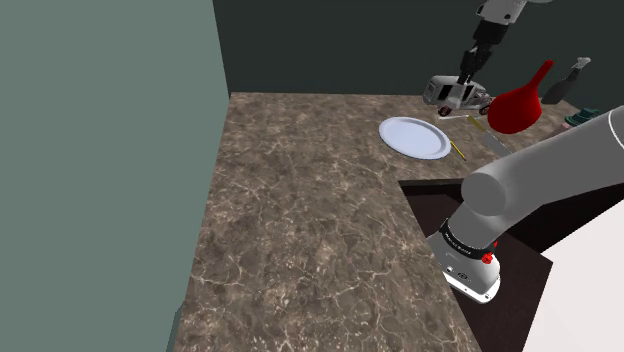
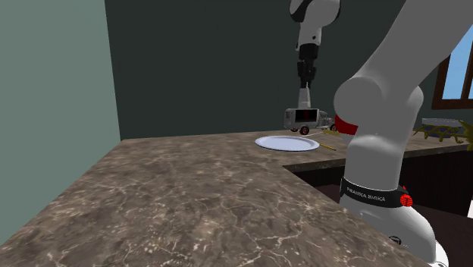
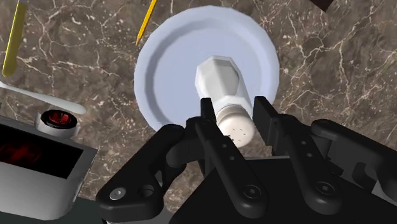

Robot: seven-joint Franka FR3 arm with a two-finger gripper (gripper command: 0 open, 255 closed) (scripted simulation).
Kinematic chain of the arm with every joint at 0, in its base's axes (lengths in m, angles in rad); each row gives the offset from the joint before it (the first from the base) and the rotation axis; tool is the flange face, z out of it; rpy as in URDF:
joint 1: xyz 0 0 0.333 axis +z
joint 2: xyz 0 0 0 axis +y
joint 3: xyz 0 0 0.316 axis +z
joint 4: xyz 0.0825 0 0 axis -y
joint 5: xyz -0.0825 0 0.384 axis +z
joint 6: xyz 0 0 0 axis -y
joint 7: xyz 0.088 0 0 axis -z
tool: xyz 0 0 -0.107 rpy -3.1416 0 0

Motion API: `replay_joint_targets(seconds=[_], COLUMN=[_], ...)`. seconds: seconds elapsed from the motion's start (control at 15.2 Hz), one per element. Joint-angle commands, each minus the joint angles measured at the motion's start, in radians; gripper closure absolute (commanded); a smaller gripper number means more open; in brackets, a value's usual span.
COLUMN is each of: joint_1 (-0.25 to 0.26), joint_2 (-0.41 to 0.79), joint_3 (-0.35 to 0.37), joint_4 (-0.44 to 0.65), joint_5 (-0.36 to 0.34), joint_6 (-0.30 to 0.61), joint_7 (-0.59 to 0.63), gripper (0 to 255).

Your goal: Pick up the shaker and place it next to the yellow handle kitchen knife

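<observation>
Right now the big brown stone counter (image 1: 300,220) is running along a grey-green wall (image 1: 100,150). The white arm (image 1: 540,165) is bending up from its stand at the shoulder view's lower right and reaching over the far end of the counter. A red vase (image 1: 518,106) with a thin neck is standing back there. A silver toy truck with a dark red window is sitting just beside it, toward the shoulder view's left. A round white plate (image 3: 165,70) is lying flat on the counter near the silver toy truck. The black gripper (image 3: 235,118) is hanging in the air above the plate and pointing down at it. Its two fingers are standing only a little way apart and are squeezing the white shaker (image 3: 221,86) between them. One finger is pressing on each side, just under the round cap with the tiny holes. The shaker is up off the counter, and its body is showing against the middle of the plate in the wrist view. A thin white stick (image 3: 44,102) is lying by the silver toy truck. One thin yellow piece (image 3: 147,19) is lying just beside the plate's rim, and another yellow piece (image 3: 13,44) is lying near the white stick. I cannot tell which of them is the knife.
</observation>
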Motion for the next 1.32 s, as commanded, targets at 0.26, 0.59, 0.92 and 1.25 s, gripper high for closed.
replay_joint_targets(seconds=[0.26,0.59,0.92,1.25], joint_1=[-0.044,-0.071,-0.094,-0.137], joint_2=[0.04,0.113,0.227,0.402], joint_3=[-0.114,-0.219,-0.336,-0.456], joint_4=[0.061,0.141,0.248,0.388], joint_5=[-0.035,-0.037,0.0,0.104], joint_6=[-0.014,-0.018,-0.022,-0.035], joint_7=[-0.155,-0.297,-0.458,-0.651], gripper=[255,255,255,255])
